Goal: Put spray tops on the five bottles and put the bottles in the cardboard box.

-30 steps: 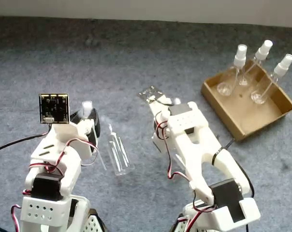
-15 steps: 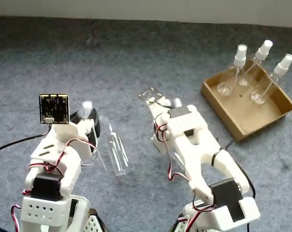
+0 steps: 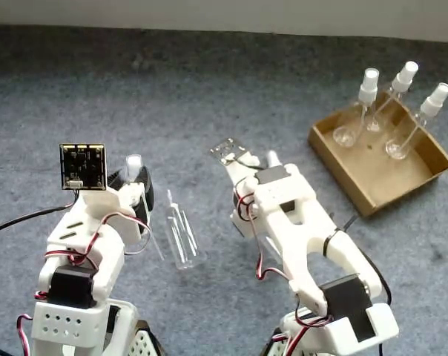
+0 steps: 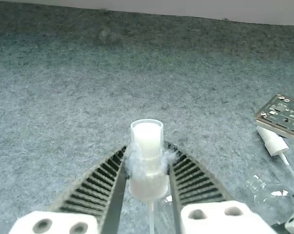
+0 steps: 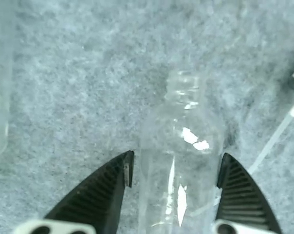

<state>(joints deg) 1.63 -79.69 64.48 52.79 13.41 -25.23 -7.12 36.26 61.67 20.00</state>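
Straddling the clear bottle point(image 5: 181, 126) lower centre, the right gripper point(image 5: 176, 155) has wide jaws, so an off-centre squeeze could squirt it sideways. The left gripper point(image 4: 147, 147) pinches a spray top point(image 4: 147, 134).

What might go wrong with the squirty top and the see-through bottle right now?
The left claw pinches the spray top at its narrow middle, with the thin tube sticking out behind. It might tilt or slip, and then the tube could miss a bottle's small neck. The right claw sits open around a bottle lying on the carpet. The round bottle could roll or squirt away when the claw shuts.
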